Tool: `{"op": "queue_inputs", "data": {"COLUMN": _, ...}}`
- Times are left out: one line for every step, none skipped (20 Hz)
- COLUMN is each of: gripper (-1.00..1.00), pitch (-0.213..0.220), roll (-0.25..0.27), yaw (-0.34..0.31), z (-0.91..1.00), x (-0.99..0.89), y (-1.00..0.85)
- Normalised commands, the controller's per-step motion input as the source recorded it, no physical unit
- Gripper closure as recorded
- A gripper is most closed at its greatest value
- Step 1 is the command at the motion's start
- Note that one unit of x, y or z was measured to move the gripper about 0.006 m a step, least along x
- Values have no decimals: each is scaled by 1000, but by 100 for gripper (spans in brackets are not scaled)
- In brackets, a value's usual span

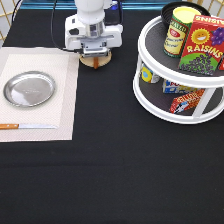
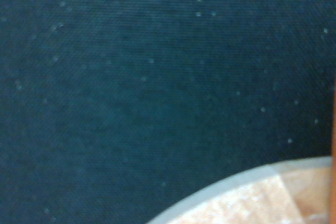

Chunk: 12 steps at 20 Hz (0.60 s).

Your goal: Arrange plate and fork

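Hanging low at the top centre of the exterior view, the gripper (image 1: 94, 54) sits directly over a small tan wooden disc (image 1: 95, 61), whose curved edge peeks out beneath the white hand; whether its fingers are spread or pressed together cannot be told, as the hand's body hides them. Broad open room lies across the black tablecloth (image 1: 115, 170) through the whole lower half of the frame.

At the exterior view's left a pale woven placemat (image 1: 62, 85) lies flat, its right edge just beside the disc. On it rests the plate (image 1: 29, 89), round, shiny metal with a raised rim, towards the mat's left side. Below the plate, near the mat's bottom edge, lies a knife (image 1: 27, 126) with a wooden handle and a long flat blade pointing right. I cannot make out the fork in either view.

At the upper right stands a white two-tier turntable rack (image 1: 150, 107). Its top shelf carries a can (image 1: 179, 31) and a red raisins box (image 1: 202, 46); small packets crowd the lower shelf.

The wrist view shows dark cloth (image 2: 135, 100) and a rounded pale edge of the disc (image 2: 255, 200).
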Motion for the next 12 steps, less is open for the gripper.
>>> {"op": "queue_inputs", "data": {"gripper": 100, "pitch": -63, "roll": -134, "yaw": 43, "z": -120, "x": -3, "y": 126}}
{"op": "queue_inputs", "data": {"gripper": 100, "pitch": -64, "roll": -149, "yaw": 42, "z": -151, "x": -9, "y": 143}}
{"op": "queue_inputs", "data": {"gripper": 100, "pitch": -57, "roll": -166, "yaw": 42, "z": -171, "x": 0, "y": 163}}
{"op": "queue_inputs", "data": {"gripper": 100, "pitch": -49, "roll": -181, "yaw": 42, "z": -166, "x": 0, "y": 183}}
{"op": "queue_inputs", "data": {"gripper": 100, "pitch": -51, "roll": -184, "yaw": 39, "z": -191, "x": 0, "y": 186}}
{"op": "queue_inputs", "data": {"gripper": 100, "pitch": -50, "roll": -187, "yaw": 37, "z": -209, "x": 0, "y": 186}}
{"op": "queue_inputs", "data": {"gripper": 100, "pitch": -58, "roll": -195, "yaw": 35, "z": -226, "x": 0, "y": 194}}
{"op": "queue_inputs", "data": {"gripper": 100, "pitch": -61, "roll": -202, "yaw": 36, "z": -243, "x": 0, "y": 203}}
{"op": "queue_inputs", "data": {"gripper": 100, "pitch": -59, "roll": -202, "yaw": 37, "z": -226, "x": 0, "y": 186}}
{"op": "queue_inputs", "data": {"gripper": 100, "pitch": -56, "roll": -199, "yaw": 41, "z": -194, "x": 0, "y": 171}}
{"op": "queue_inputs", "data": {"gripper": 100, "pitch": -51, "roll": -189, "yaw": 46, "z": -160, "x": 0, "y": 140}}
{"op": "queue_inputs", "data": {"gripper": 100, "pitch": -45, "roll": -187, "yaw": 49, "z": -111, "x": 0, "y": 157}}
